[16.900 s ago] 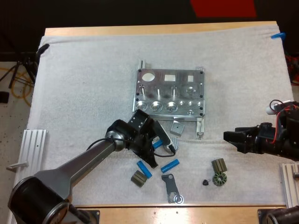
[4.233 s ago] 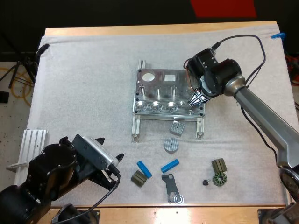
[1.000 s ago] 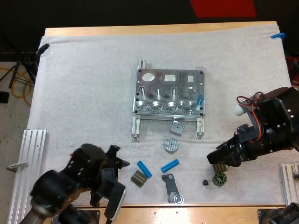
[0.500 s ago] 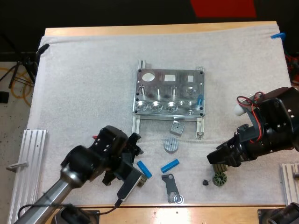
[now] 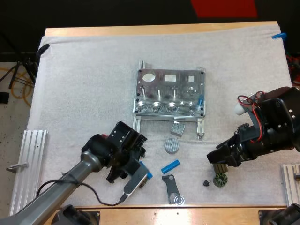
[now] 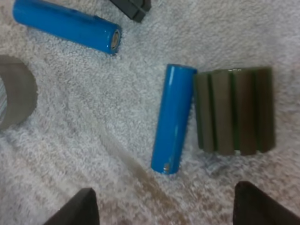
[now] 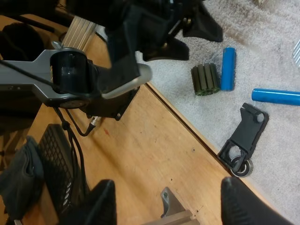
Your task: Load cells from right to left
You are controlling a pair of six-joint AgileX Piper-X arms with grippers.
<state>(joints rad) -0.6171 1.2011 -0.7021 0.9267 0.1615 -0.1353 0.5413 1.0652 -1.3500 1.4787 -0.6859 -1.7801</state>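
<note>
Blue cell [image 6: 173, 118] lies flat beside the ribbed block [image 6: 233, 111]; 2nd cell [image 6: 65, 26] lies flat nearby.

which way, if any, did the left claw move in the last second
Yes. The left claw has moved up and right, closer to the metal fixture.

Blue cell [image 5: 148, 175] mostly under left hand [image 5: 131, 161], grey disc [image 6: 14, 91] cut off

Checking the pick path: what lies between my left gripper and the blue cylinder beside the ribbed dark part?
Bare white mat, in the left wrist view; the open left gripper hangs near the blue cylinder and ribbed dark part.
</note>
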